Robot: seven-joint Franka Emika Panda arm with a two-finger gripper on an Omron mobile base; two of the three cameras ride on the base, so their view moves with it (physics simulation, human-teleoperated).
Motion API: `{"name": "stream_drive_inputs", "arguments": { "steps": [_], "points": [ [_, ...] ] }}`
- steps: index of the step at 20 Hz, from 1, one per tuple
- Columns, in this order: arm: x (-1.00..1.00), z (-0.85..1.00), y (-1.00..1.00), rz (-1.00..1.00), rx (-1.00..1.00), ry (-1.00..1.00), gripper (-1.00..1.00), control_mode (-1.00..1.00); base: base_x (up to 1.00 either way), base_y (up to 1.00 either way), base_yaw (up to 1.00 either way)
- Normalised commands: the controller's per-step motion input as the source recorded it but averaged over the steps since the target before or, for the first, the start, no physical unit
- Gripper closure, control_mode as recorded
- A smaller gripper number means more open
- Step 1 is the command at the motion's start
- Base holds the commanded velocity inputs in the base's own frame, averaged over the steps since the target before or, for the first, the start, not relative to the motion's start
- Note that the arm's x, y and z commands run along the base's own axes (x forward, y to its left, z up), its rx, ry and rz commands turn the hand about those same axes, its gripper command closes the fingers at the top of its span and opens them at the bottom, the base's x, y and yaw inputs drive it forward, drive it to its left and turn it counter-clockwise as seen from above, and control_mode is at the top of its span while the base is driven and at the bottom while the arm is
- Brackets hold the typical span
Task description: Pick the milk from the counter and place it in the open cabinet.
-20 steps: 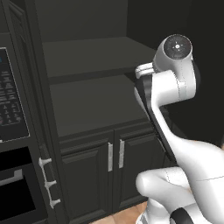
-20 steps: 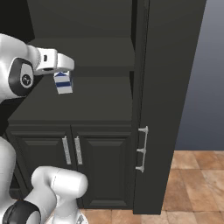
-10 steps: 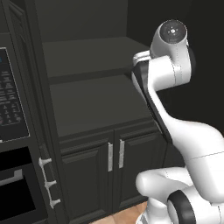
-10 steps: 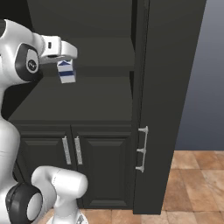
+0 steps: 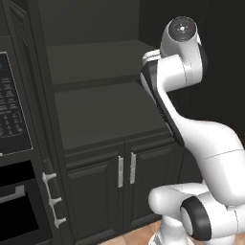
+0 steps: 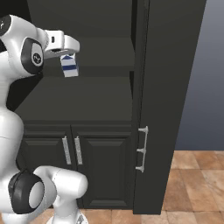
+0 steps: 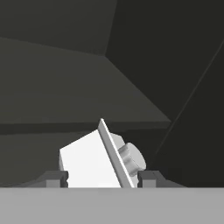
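Observation:
The milk, a small white carton with blue bands, hangs tilted in my gripper, which is shut on its top. It is held in the air in front of the open cabinet, above the lower dark shelf and about level with the upper shelf. Seen from the hand, the milk sits between the two fingertips with its cap to the right, and the cabinet's dark shelves lie ahead. My arm stands in front of the cabinet shelves. The counter is out of view.
Two panelled doors with silver handles close the cabinet's lower part. A black oven column with a control panel stands to the left. A tall dark side panel with a silver handle rises on the right, above the brown tile floor.
The arm has lifted, carrying the milk upward and a little further toward the cabinet opening. The grip on the carton is unchanged.

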Motion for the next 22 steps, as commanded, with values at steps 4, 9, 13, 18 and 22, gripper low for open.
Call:
{"name": "stream_drive_inputs", "arguments": {
  "steps": [4,9,13,18,22],
  "points": [
    [0.34,0.00,0.00,0.00,-0.02,-0.03,1.00,-1.00,0.00,0.00,0.00],
    [0.35,0.00,0.00,0.00,0.00,0.00,1.00,-1.00,0.00,0.00,0.00],
    [0.39,0.07,0.00,0.00,0.00,0.00,1.00,-1.00,0.00,0.00,0.00],
    [0.38,0.08,0.00,0.00,0.00,0.00,1.00,-1.00,0.00,0.00,0.00],
    [0.30,0.04,0.00,0.00,0.00,0.00,1.00,-1.00,0.00,0.00,0.00]
  ]
}}
